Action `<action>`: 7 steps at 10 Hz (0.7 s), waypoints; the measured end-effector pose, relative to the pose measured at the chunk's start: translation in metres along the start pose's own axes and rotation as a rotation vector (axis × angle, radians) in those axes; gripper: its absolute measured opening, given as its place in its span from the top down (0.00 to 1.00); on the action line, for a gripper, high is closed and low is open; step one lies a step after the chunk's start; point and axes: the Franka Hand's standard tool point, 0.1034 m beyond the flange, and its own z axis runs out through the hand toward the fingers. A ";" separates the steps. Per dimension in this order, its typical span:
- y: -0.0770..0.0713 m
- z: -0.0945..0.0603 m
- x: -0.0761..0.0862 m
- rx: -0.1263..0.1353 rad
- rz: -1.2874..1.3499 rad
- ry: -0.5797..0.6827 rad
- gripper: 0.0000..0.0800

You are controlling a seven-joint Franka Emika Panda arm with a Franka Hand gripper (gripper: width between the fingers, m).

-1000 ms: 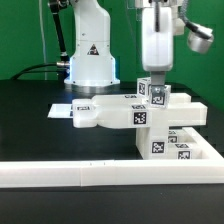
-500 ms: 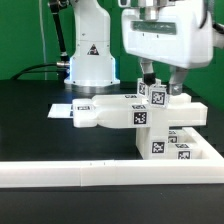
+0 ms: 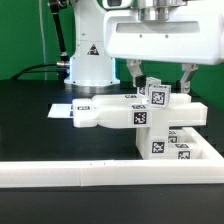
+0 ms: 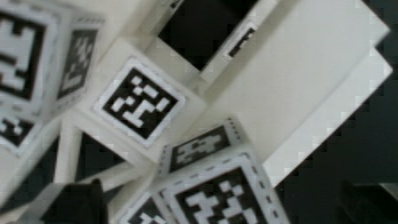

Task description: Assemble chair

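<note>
Claw (image 3: 158, 83) spread wide, empty, straddling the tagged block (image 3: 157, 96) atop the chair (image 3: 130, 113); off-centre closing could knock that block askew.

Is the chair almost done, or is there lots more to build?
Almost done: several white chair pieces already sit joined in a chunky block by the border rail. Right now the open gripper hangs over a small tagged cube on top, holding nothing. It looks like a chair on its side, so little remains.
</note>
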 end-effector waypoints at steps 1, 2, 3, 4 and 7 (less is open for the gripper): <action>0.001 0.000 0.001 -0.004 -0.085 0.001 0.19; 0.001 0.000 0.002 -0.011 -0.179 0.005 0.19; 0.002 0.000 0.002 -0.013 -0.245 0.006 0.19; 0.002 0.000 0.002 -0.013 -0.275 0.006 0.19; 0.002 0.000 0.002 -0.012 -0.259 0.006 0.57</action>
